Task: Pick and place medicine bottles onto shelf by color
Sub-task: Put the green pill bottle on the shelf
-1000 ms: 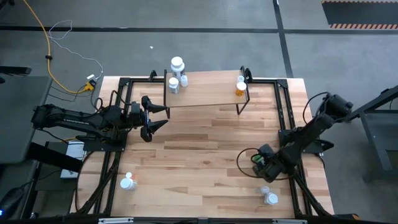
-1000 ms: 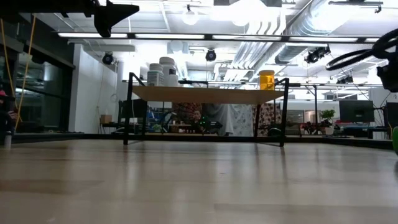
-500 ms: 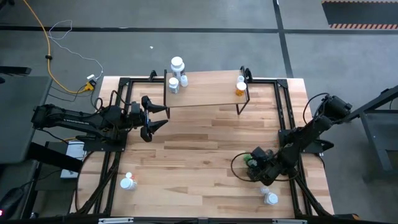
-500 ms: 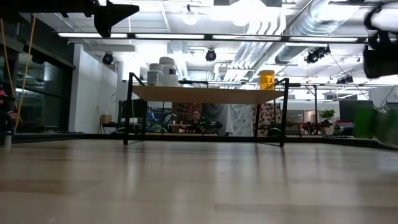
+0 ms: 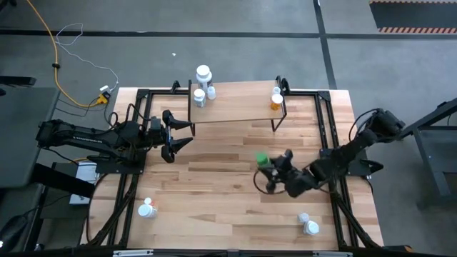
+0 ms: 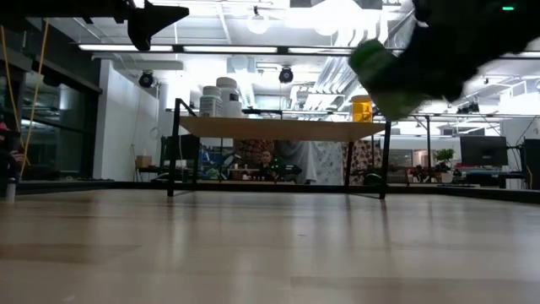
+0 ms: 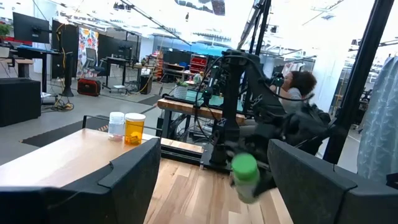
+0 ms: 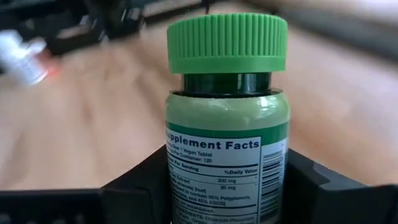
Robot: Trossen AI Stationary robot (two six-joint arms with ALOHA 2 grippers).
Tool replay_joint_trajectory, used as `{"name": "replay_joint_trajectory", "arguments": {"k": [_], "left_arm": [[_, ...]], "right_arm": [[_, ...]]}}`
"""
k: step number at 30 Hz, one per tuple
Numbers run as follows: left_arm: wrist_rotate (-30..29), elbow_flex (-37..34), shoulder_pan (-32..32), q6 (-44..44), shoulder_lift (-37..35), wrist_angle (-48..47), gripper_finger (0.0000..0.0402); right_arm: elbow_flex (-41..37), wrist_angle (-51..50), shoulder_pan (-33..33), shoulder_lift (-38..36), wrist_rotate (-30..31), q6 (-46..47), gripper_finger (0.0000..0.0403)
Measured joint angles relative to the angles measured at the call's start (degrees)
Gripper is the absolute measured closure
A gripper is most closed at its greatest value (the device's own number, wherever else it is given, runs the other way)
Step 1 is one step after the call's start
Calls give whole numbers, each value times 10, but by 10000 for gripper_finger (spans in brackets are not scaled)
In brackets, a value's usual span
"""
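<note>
My right gripper [image 5: 273, 168] is shut on a green medicine bottle [image 5: 263, 160] with a green cap [image 8: 227, 42], over the table's middle right and in front of the shelf [image 5: 235, 103]. In the low view the green bottle [image 6: 384, 74] is high above the tabletop. My left gripper [image 5: 182, 133] is open and empty, in the air beside the shelf's left end. Three white bottles [image 5: 203, 86] stand on the shelf's left end. An orange bottle [image 5: 276, 100] stands on its right end. My right gripper pinches the green bottle's labelled body [image 8: 225, 186] between its two fingers, one on each side, below the cap. The fingers reach in from the table's right side. The bottle is lifted clear of the table and is tilted in the low view.
Two white-capped bottles, one with red-orange on its side, are near the table's near left corner. Two white bottles [image 5: 308, 224] lie near the near right corner. Black frame rails [image 5: 327, 135] run along the table's sides. The shelf's middle [image 5: 239, 100] is bare wood.
My right gripper has gone from the table's near right toward the left and far edges, and up, with the green bottle. The bottle is now lifted high above the tabletop and closer to the shelf.
</note>
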Motion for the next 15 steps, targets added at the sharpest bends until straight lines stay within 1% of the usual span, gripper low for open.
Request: {"name": "replay_joint_trajectory", "arguments": {"k": [2,6,8,9,11,12,13,15], "left_arm": [[0,0,0,0,0,0,115],[0,0,0,2,0,0,115],[0,0,0,2,0,0,115],[0,0,0,2,0,0,115],[0,0,0,2,0,0,115],[0,0,0,2,0,0,115],[0,0,0,2,0,1,115],[0,0,0,2,0,1,115]], "right_arm": [[0,51,-27,0,22,-79,209],[0,152,-87,3,14,-204,199],[-4,232,-117,15,-11,-274,193],[-13,290,-133,23,-33,-306,191],[-35,411,-168,45,-96,-360,187],[-49,465,-187,56,-119,-381,187],[-60,514,-204,67,-132,-399,186],[-71,583,-236,83,-138,-428,186]]}}
